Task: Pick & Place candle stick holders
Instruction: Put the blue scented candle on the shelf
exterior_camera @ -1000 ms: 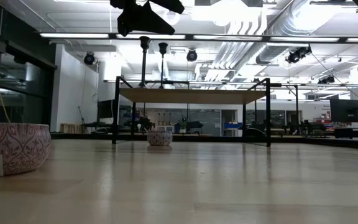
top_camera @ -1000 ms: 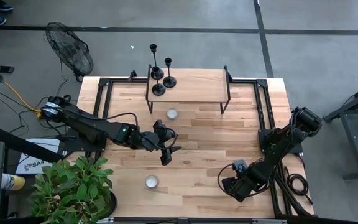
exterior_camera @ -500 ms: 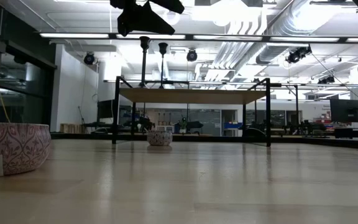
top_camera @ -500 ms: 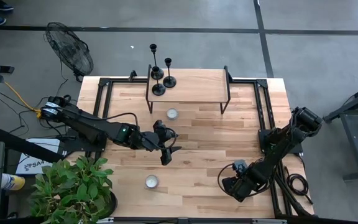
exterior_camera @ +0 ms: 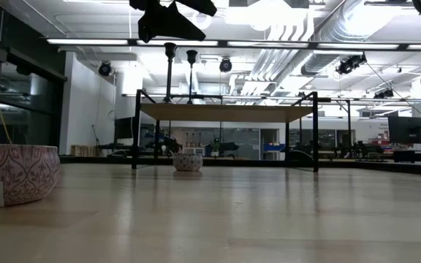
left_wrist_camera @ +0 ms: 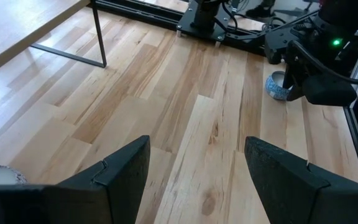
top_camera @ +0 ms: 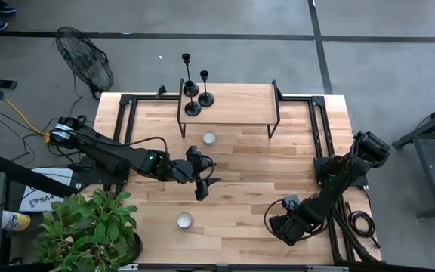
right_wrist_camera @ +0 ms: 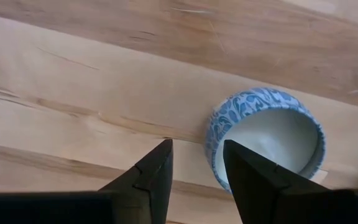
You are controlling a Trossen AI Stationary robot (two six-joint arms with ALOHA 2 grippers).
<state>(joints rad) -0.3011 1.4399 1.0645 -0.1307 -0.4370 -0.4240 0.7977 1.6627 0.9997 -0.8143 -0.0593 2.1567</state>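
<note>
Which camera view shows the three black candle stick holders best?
The high view: all three candle stick holders stand together at the left end of the raised shelf. The low view shows only two thin stems above the shelf. Neither wrist view shows them.

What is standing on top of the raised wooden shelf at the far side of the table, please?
Three black candle stick holders stand grouped at the raised shelf's left end. The rest of its top is bare. The table directly beneath the shelf is hidden from above.
</note>
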